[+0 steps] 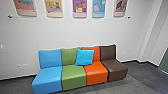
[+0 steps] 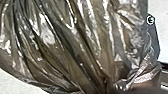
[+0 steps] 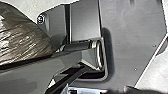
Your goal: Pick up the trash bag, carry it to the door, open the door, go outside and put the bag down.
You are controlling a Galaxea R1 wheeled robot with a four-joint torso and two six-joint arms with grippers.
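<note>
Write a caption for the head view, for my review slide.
Head view: a blue cushion leans on a row of blue, green, orange and brown seats, below posters on a pale wall.

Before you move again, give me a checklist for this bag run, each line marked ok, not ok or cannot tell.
1. Trash bag close at the left wrist: ok, it looms large in the left wrist view.
2. Grip on the bag secure: cannot tell, the hold itself is not readable.
3. Bag film whole all round: cannot tell, shiny folds and only part of the surface visible.
4. Straight-ahead path open: not ok, a row of four joined seats stands ahead, with a wall behind it.
5. Head camera lined up with the exit: not ok, it faces that wall and its posters.
</note>
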